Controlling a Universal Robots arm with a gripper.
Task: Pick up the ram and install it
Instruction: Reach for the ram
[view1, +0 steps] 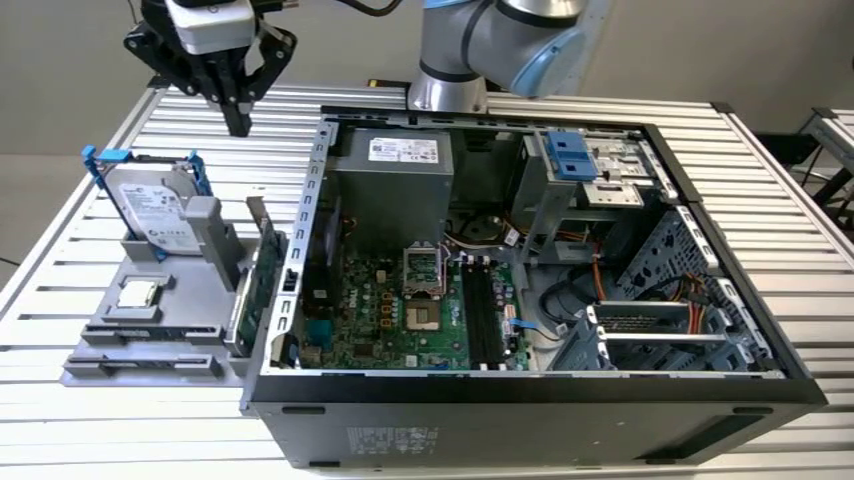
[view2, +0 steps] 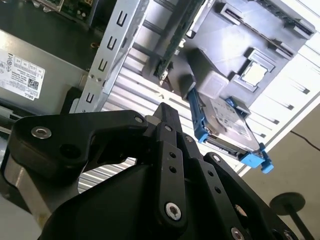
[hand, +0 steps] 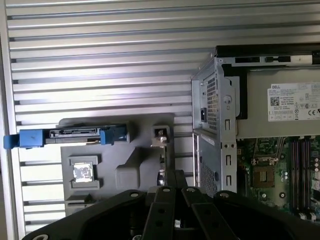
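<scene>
My gripper (view1: 238, 122) hangs above the back of the slatted table on the exterior view's left, outside the open computer case (view1: 534, 390). Its black fingers (view2: 164, 114) are pressed together, and nothing sits between them. Below it stands a grey parts holder (view1: 134, 358); in the first wrist view the gripper (hand: 170, 179) is over that holder's edge nearest the case. I can pick out the ram on the holder. The motherboard (view1: 380, 310) lies in the case with its long black slots (view1: 483, 312) bare; the slots (hand: 300, 172) also appear in the first wrist view.
On the holder stand a silver hard drive in a blue frame (view1: 154, 205), a small square chip (view1: 138, 293) and an upright green expansion card (view1: 251, 285) next to the case wall (view1: 310, 200). A grey power supply (view1: 387, 170) fills the case's back corner.
</scene>
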